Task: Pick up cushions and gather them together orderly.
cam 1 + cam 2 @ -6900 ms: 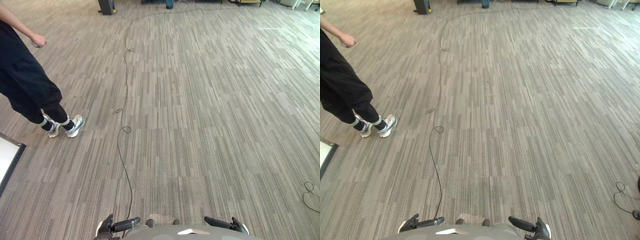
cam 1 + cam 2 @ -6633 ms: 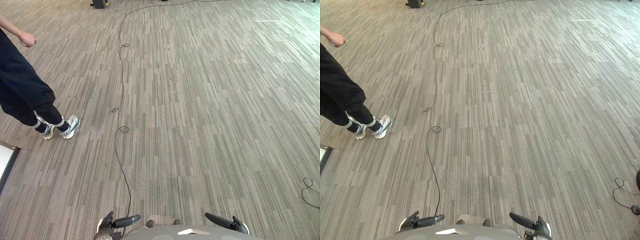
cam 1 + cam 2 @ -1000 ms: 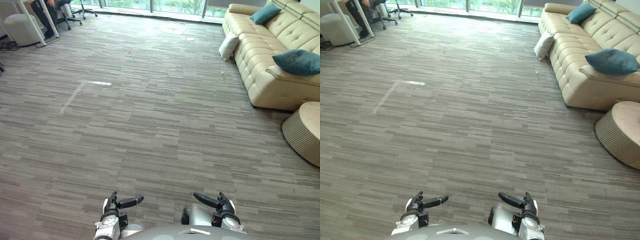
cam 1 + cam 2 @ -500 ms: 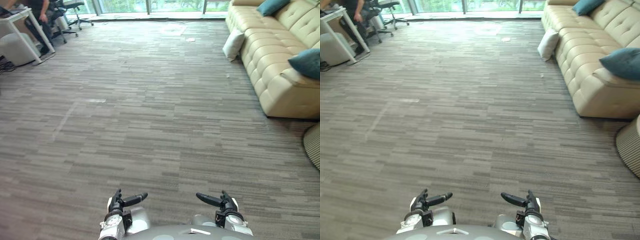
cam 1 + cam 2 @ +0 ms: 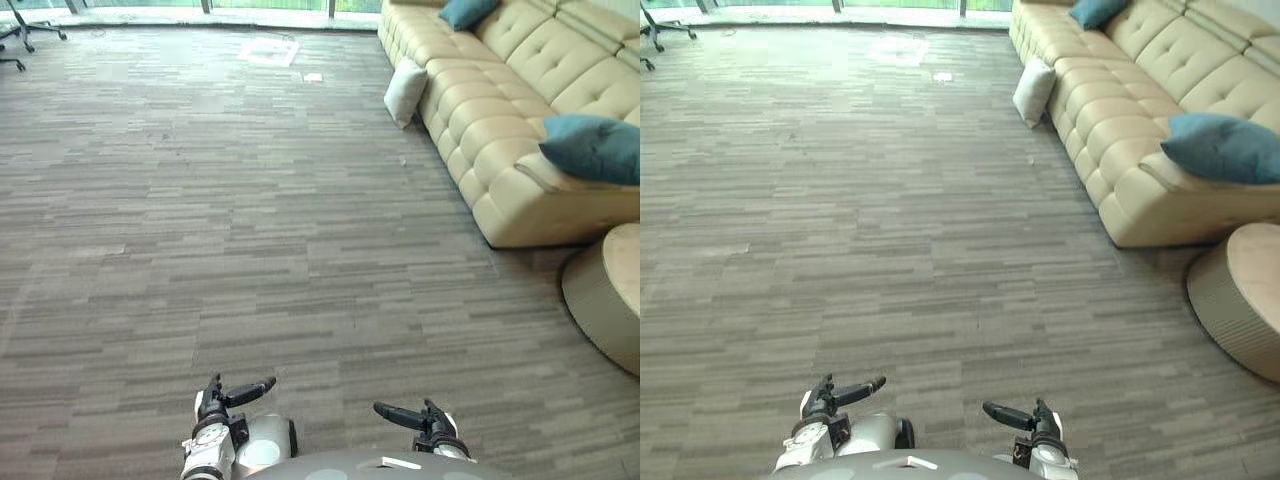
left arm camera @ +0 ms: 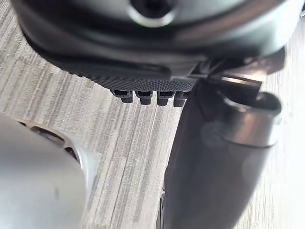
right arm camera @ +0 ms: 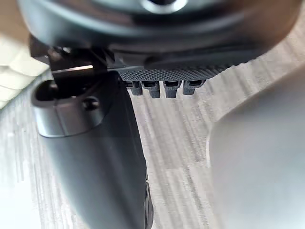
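A white cushion (image 5: pixel 404 90) stands on the carpet, leaning against the front of a cream sofa (image 5: pixel 486 105) at the right. A teal cushion (image 5: pixel 595 147) lies on the sofa's near end, and another teal cushion (image 5: pixel 1095 11) sits far back on it. My left hand (image 5: pixel 235 393) and right hand (image 5: pixel 410 415) hover low in front of me, well short of the cushions. Both are open, with straight fingers and nothing in them. The left wrist view has the left hand (image 6: pixel 152 71) over bare carpet, and the right wrist view has the right hand (image 7: pixel 167 62) likewise.
A round beige ottoman (image 5: pixel 610 290) stands at the right, just before the sofa's near end. A sheet of paper (image 5: pixel 270 50) lies on the floor far ahead by the windows. An office chair's base (image 5: pixel 20 30) is at the far left. Grey carpet stretches between me and the sofa.
The camera has turned to the right: the sofa and cushions sit further left and fuller in view, and the desk and seated person have left it. Both hands stay as before.
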